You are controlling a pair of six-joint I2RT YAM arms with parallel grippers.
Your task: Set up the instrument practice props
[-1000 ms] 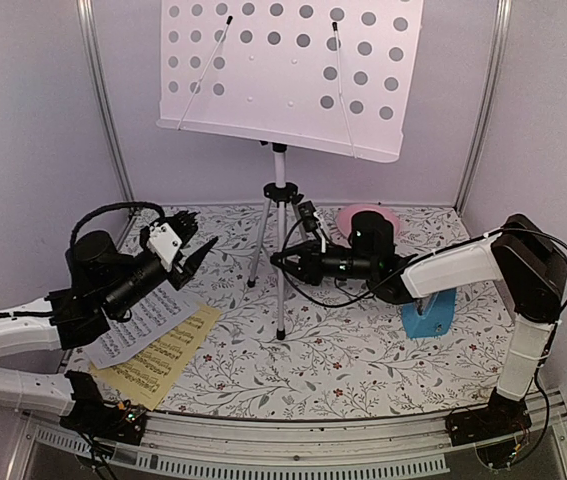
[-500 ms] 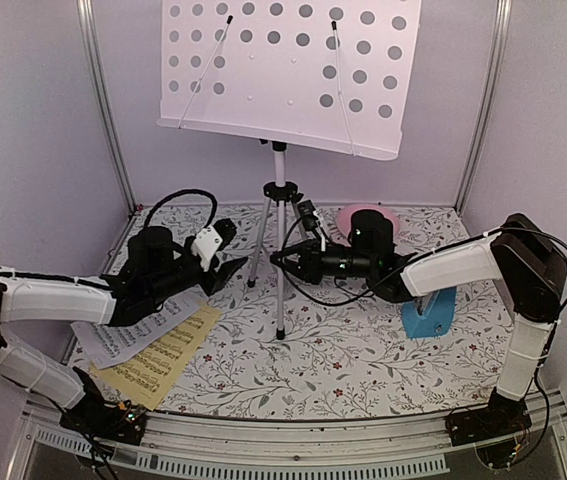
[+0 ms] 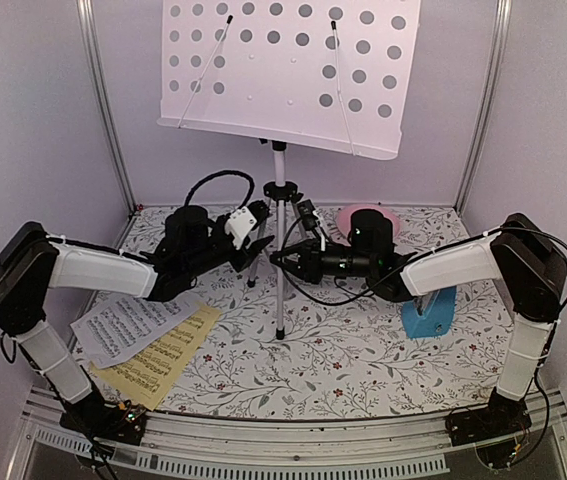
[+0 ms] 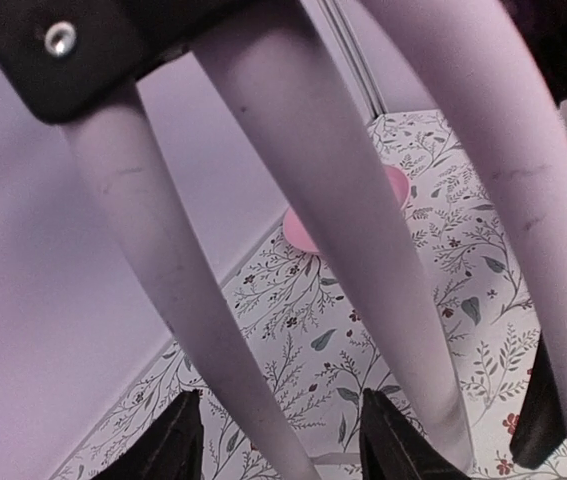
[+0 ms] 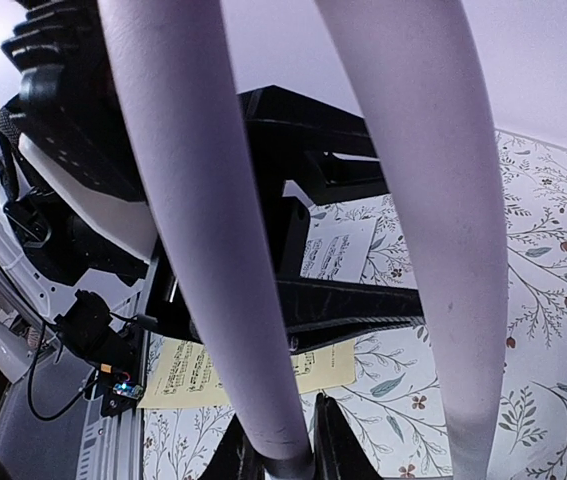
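The silver tripod music stand (image 3: 280,190) stands mid-table, its perforated pale desk (image 3: 288,70) high above. My right gripper (image 3: 279,259) is shut on the stand's front leg (image 5: 203,250), about halfway up, the fingers (image 5: 338,440) pressed to it. My left gripper (image 3: 257,246) is open at the stand's left leg (image 4: 163,280), which runs between its black fingertips (image 4: 393,445). A white sheet (image 3: 128,325) lies over a yellow sheet (image 3: 163,358) on the near left of the table. The small blue metronome (image 3: 429,312) sits under my right forearm.
A pink round plate (image 3: 363,216) lies at the back behind my right wrist, and shows in the left wrist view as the pink plate (image 4: 298,225). Frame posts (image 3: 103,110) stand at the back corners. The floral tablecloth (image 3: 343,360) covers the table.
My left arm has swung from above the sheets, right and toward the back, until its open fingers reached the tripod's left leg. The right gripper has kept its hold and stayed put.
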